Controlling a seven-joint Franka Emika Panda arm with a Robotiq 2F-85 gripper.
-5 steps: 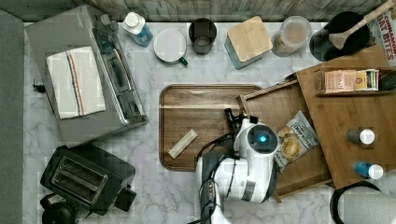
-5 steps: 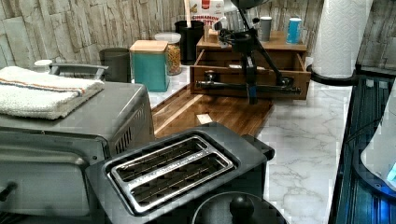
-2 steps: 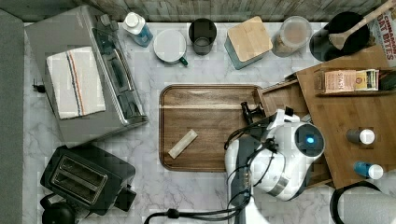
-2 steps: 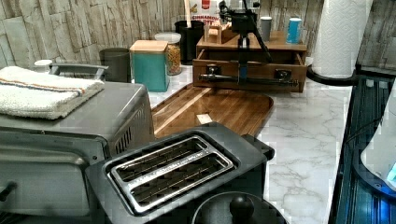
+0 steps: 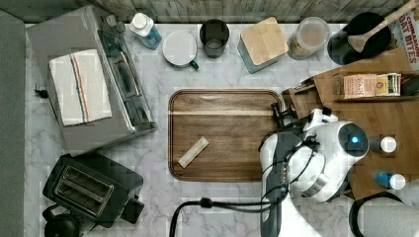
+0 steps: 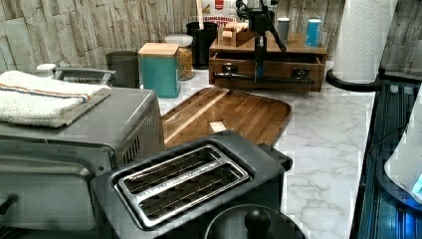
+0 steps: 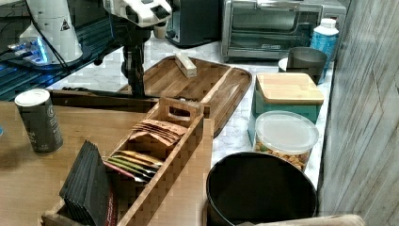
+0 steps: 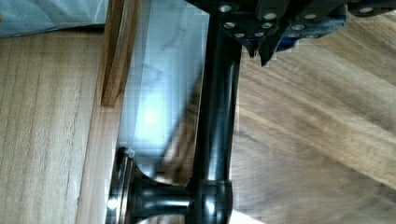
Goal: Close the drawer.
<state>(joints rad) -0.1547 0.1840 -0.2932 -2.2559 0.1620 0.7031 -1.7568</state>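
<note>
Drawer (image 6: 268,69) front and its long black bar handle (image 6: 263,78) sit almost flush with the bamboo-coloured cabinet (image 6: 298,50) at the far end of the marble desk (image 6: 323,139) in the left view, with only a narrow gap apparently left to close. The Franka arm's end effector (image 6: 259,74) hangs vertically at the middle of that handle, on its outer side, so the drawer lies directly beyond it, toward the cabinet. The handle's long axis runs across the drawer front, square to the direction of any closing push. In the wrist view the end effector's fingertips (image 8: 261,49) sit right against the bar (image 8: 215,116), closed together and neither spread nor pinching it. A dark serving tray (image 5: 222,133) carrying a small wooden block (image 5: 193,152) lies on the desk just in front of the drawer, in the top view's middle. Judging by the gap, a short straight push toward the cabinet should finish the job.
</note>
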